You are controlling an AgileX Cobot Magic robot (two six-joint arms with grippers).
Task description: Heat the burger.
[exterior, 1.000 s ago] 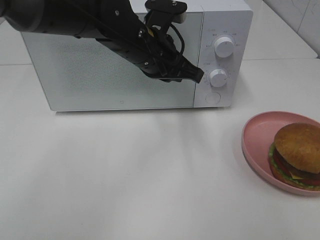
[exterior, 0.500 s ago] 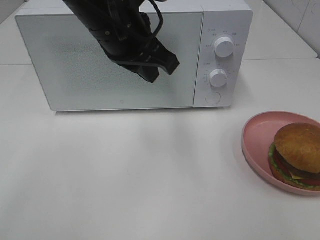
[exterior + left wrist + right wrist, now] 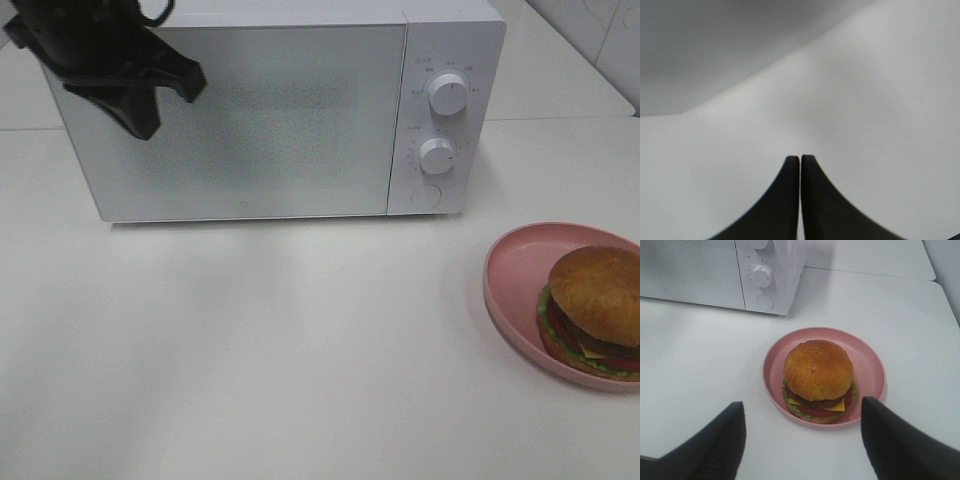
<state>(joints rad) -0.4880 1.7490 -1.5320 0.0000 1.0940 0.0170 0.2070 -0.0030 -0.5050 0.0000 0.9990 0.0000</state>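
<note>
White boxy microwave (image 3: 270,110) shut on the white table (image 3: 300,340); golden-bun burger (image 3: 818,377) lying on round pink plate (image 3: 872,370) nearby; left gripper (image 3: 800,165) fingers pressed together, empty; right gripper (image 3: 802,432) fingers wide, empty; left arm drawing back from the microwave likely next.

White microwave (image 3: 250,120), door shut; pink plate (image 3: 515,275) on white table (image 3: 280,350).

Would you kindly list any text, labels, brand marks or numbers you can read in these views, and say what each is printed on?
No text can be read.
Microwave control panel: small grey print above and around the upper dial and lower dial, too small and blurred to read.
Microwave door: a tiny mark near its lower edge, too small to tell.
Burger and pink plate: no markings visible.
</note>
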